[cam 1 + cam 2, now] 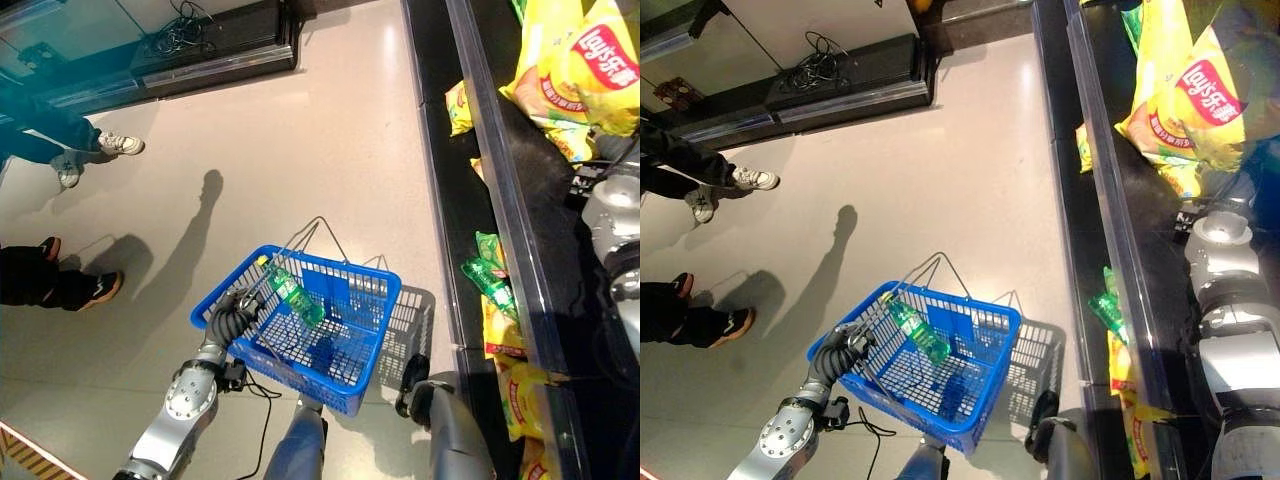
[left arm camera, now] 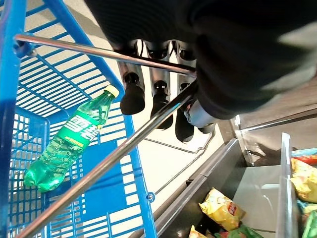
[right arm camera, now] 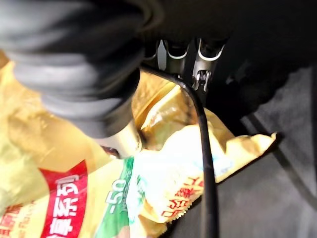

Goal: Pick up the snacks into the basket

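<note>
In the blue mesh basket (image 1: 352, 380) lies a green bottle (image 1: 293, 294); left robot hand (image 1: 232, 318) curled round its wire handle (image 2: 99, 52).

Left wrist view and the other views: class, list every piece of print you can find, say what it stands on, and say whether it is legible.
Green bottle: large white characters on its label, legible; not quoted here.
Big yellow snack bag: round red logo with white lettering, legible; not quoted.
Yellow bag in the right wrist view: white characters on a red band, digits beside it, partly cut off.
Small bags on the shelf: too small to read.
Blue basket: none.
</note>
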Motion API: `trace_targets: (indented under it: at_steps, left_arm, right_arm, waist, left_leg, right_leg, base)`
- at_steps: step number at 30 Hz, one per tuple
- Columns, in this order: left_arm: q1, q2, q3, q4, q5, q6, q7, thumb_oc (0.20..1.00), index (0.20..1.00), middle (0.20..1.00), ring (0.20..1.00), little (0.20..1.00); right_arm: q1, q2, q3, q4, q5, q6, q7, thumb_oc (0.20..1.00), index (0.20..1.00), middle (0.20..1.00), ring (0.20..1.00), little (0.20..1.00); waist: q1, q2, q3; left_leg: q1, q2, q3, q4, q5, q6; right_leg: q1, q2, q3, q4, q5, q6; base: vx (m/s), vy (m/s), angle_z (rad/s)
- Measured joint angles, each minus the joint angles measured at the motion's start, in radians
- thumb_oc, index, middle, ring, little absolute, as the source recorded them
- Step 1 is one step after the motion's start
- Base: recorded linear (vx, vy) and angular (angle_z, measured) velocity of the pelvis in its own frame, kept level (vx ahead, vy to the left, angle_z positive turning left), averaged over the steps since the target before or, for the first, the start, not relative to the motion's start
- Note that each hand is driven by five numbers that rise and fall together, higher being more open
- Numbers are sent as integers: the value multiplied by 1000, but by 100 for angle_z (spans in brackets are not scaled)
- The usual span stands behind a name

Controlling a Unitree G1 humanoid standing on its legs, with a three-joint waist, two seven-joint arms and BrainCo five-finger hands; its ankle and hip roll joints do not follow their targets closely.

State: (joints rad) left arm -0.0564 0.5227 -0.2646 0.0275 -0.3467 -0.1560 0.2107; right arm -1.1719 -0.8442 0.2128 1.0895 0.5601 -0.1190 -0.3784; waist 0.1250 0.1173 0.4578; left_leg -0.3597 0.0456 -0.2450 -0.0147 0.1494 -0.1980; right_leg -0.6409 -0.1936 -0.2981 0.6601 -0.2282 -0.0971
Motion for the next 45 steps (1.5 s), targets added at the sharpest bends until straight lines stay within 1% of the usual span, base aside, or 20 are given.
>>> trace_targets:
  at_steps: [1, 5, 7, 8, 11, 12, 13, 16, 17, 18, 19, 20, 23, 28, 31, 35, 38, 39, 42, 45]
  left_arm:
    - [0, 0, 0, 0, 0, 0, -1, 200, 200, 200, 200, 200]
    - [-4, 0, -1, 1, 0, 0, -5, 200, 200, 200, 200, 200]
    - [-8, 0, -4, 8, 1, 2, -6, 200, 200, 200, 200, 200]
    - [-16, -3, -11, 22, 2, 2, -8, 200, 200, 200, 200, 200]
    - [-41, -9, -30, 58, 14, 9, -16, 200, 200, 200, 200, 200]
    - [-48, -22, -33, 88, 22, 14, -22, 200, 200, 200, 200, 200]
    - [-45, -23, -34, 101, 22, 18, -23, 200, 200, 200, 200, 200]
    - [-44, -32, -30, 177, 52, 28, -25, 200, 200, 200, 200, 200]
    - [-46, -38, -28, 191, 61, 33, -25, 200, 200, 200, 200, 200]
    - [-55, -38, -30, 210, 69, 41, -28, 200, 200, 200, 200, 200]
    - [-62, -40, -29, 221, 78, 41, -30, 200, 200, 200, 200, 200]
    - [-74, -49, -28, 240, 92, 44, -31, 200, 200, 200, 200, 200]
    - [-85, -58, -28, 273, 113, 53, -33, 200, 200, 200, 200, 200]
    - [-85, -72, -27, 274, 154, 58, -30, 200, 200, 200, 200, 200]
    - [-81, -70, -26, 275, 186, 67, -27, 200, 200, 200, 200, 200]
    - [-87, -74, -27, 275, 190, 75, -23, 200, 200, 200, 200, 200]
    - [-95, -74, -29, 271, 190, 75, -19, 200, 200, 200, 200, 200]
    - [-96, -76, -30, 271, 189, 75, -18, 200, 200, 200, 200, 200]
    - [-100, -89, -36, 270, 187, 75, -12, 200, 200, 200, 200, 200]
    - [-103, -92, -41, 270, 181, 75, -11, 200, 200, 200, 200, 200]
  right_arm:
    - [2, 9, -2, -3, 4, 0, 0, 200, 200, 200, 200, 200]
    - [106, 28, -18, -168, 26, -2, 4, 200, 200, 200, 200, 200]
    - [198, 54, -31, -303, 49, -11, 2, 200, 200, 200, 200, 200]
    - [261, 73, -43, -380, 56, -22, 4, 200, 200, 200, 200, 200]
    - [384, 100, -75, -490, 65, -34, 13, 200, 200, 200, 200, 200]
    - [501, 138, -128, -600, 71, -39, 20, 200, 200, 200, 200, 200]
    - [563, 164, -146, -653, 73, -44, 24, 200, 200, 200, 200, 200]
    - [755, 290, -165, -762, 90, -66, 62, 200, 200, 200, 200, 200]
    - [799, 309, -167, -794, 91, -71, 70, 200, 200, 200, 200, 200]
    - [863, 333, -166, -828, 91, -74, 86, 200, 200, 200, 200, 200]
    - [886, 338, -166, -840, 91, -74, 92, 200, 200, 200, 200, 200]
    - [929, 355, -175, -861, 92, -73, 109, 200, 200, 200, 200, 200]
    - [1019, 404, -164, -929, 90, -72, 157, 200, 200, 200, 200, 200]
    - [1087, 410, -120, -970, 85, -70, 217, 200, 200, 200, 200, 200]
    - [1104, 417, -75, -972, 48, -59, 253, 200, 200, 200, 200, 200]
    - [1105, 441, 2, -938, -5, -32, 264, 200, 200, 200, 200, 200]
    - [1053, 482, 92, -831, -99, -16, 287, 200, 200, 200, 200, 200]
    - [1042, 487, 109, -814, -120, -10, 287, 200, 200, 200, 200, 200]
    - [960, 518, 203, -692, -270, 23, 287, 200, 200, 200, 200, 200]
    - [908, 576, 249, -589, -329, 47, 280, 200, 200, 200, 200, 200]
  waist:
    - [-3, 0, 0]
    - [-13, 0, 0]
    - [-30, -2, -1]
    - [-32, -1, -1]
    - [-60, -5, 1]
    - [-72, -10, 1]
    - [-81, -15, -1]
    - [-126, -60, -16]
    - [-135, -67, -19]
    - [-145, -86, -28]
    - [-144, -93, -30]
    - [-152, -107, -35]
    - [-172, -127, -46]
    - [-192, -141, -54]
    - [-193, -160, -65]
    - [-195, -184, -79]
    - [-191, -215, -101]
    - [-189, -217, -102]
    - [-185, -217, -114]
    - [-181, -211, -119]
  left_leg:
    - [5, 1, 0, 0, -1, 0]
    - [14, 20, 26, -3, -4, 4]
    - [17, 25, 40, -1, -5, 2]
    - [18, 29, 65, 2, -5, 3]
    - [35, 31, 112, 5, -8, 9]
    - [56, 34, 145, 8, -14, 21]
    - [70, 37, 161, 8, -18, 26]
    - [123, 45, 203, 6, -36, 48]
    - [128, 50, 213, 6, -41, 46]
    - [133, 52, 221, 6, -45, 49]
    - [134, 53, 228, 5, -46, 51]
    - [138, 55, 239, 3, -47, 52]
    - [158, 58, 250, 2, -51, 59]
    - [180, 59, 276, 3, -58, 69]
    - [208, 66, 298, -1, -63, 71]
    - [243, 73, 306, -3, -69, 73]
    - [258, 73, 311, -5, -70, 73]
    - [260, 73, 311, -5, -70, 73]
    - [265, 71, 312, -5, -72, 77]
    - [265, 69, 313, -5, -72, 78]
  right_leg:
    - [7, 1, 0, -3, -5, 7]
    - [24, 23, 1, -30, 5, 9]
    - [30, 30, 3, -43, 14, 5]
    - [36, 36, 7, -59, 22, 7]
    - [62, 39, 12, -80, 37, 7]
    - [93, 45, 13, -100, 43, 12]
    - [111, 49, 14, -112, 45, 15]
    - [176, 75, 45, -182, 66, 37]
    - [186, 82, 46, -196, 75, 40]
    - [193, 92, 57, -215, 87, 47]
    - [195, 93, 60, -222, 90, 52]
    - [202, 98, 69, -240, 103, 50]
    - [233, 109, 81, -278, 123, 60]
    - [257, 119, 103, -313, 147, 67]
    - [283, 132, 121, -336, 159, 69]
    - [326, 143, 128, -368, 176, 69]
    - [342, 144, 129, -372, 176, 70]
    - [347, 144, 129, -376, 177, 70]
    - [359, 142, 130, -390, 185, 75]
    - [361, 142, 132, -398, 190, 75]
  base:
    - [-10, 36, 0]
    - [-1, 52, -7]
    - [-5, 57, -9]
    - [0, 46, -12]
    - [17, 97, -9]
    - [34, 73, -8]
    - [30, 72, -17]
    - [26, 61, -27]
    - [27, 93, -34]
    - [24, 69, -27]
    - [13, 76, -28]
    - [-4, 61, -16]
    - [-3, 92, -12]
    - [-1, 76, -15]
    - [8, 58, -20]
    - [17, 46, -10]
    - [9, 43, 0]
    - [12, 45, 1]
    - [7, 54, 0]
    - [1, 30, -2]
